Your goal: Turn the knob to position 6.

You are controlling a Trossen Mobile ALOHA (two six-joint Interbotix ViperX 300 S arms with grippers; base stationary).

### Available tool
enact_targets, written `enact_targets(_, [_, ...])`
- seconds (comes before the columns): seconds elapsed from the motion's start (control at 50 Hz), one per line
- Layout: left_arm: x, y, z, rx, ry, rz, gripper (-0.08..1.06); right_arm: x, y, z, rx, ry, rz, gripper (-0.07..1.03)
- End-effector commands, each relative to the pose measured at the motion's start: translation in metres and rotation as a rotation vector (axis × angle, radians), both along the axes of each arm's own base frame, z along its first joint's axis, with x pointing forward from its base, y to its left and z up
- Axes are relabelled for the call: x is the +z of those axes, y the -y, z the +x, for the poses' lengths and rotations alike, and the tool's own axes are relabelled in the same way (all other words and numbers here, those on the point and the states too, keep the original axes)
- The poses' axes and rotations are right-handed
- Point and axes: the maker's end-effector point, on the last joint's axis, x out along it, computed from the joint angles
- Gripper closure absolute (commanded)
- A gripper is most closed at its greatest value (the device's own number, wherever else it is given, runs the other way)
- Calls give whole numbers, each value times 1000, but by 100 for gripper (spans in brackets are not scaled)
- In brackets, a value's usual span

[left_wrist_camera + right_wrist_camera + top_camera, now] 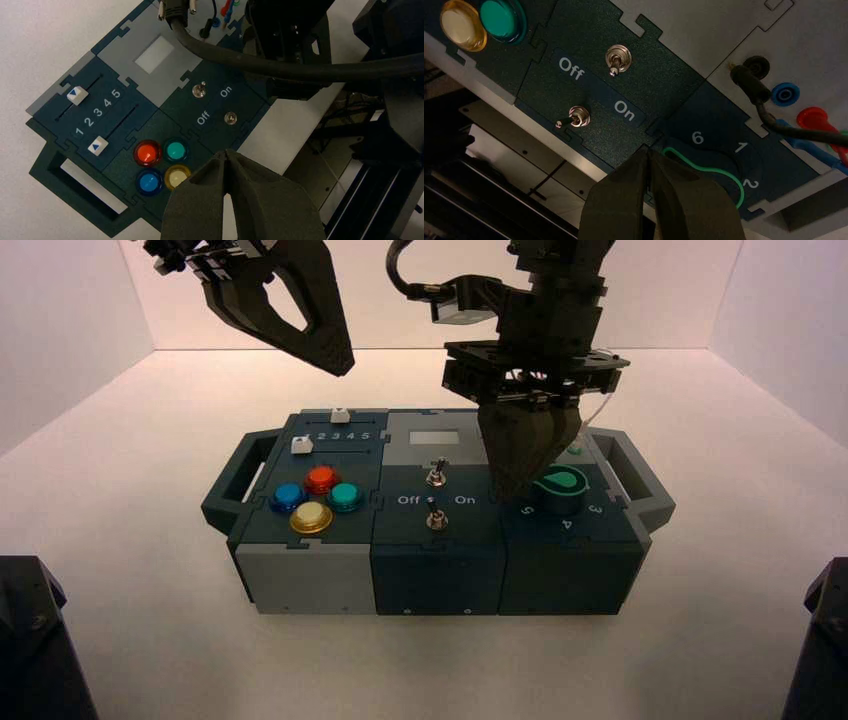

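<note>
High view: green teardrop knob (561, 483) at the box's right; my right gripper (505, 492) just beside it, left gripper (343, 370) idle above the far left.

Left wrist: left gripper closed, empty; matte, wedge-shaped fingers. Smooth domed buttons (147, 152), metal toggles (199, 90).

Right wrist: right gripper narrow, fingertips together, seemingly not holding the knob. Tip looks short of the white 6 (697, 137); I judge grasp and turn remain.

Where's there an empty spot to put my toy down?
Try the bare white tabletop in front of the multicoloured control box, between it and the two dark shapes at the bottom corners. It's crowded where the right gripper crowds the green teardrop knob.
</note>
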Motion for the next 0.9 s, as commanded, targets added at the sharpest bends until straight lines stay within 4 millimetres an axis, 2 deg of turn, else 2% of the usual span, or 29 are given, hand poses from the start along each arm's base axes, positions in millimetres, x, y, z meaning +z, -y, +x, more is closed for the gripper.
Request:
enact_targets(0.02, [5,2,2,-4,12,-11,101,8,-7,5,2,22,22,98])
enact_targets(0.9, [4,-2,1,-19,21,11,101,4,-7,16,-7,27,8,98])
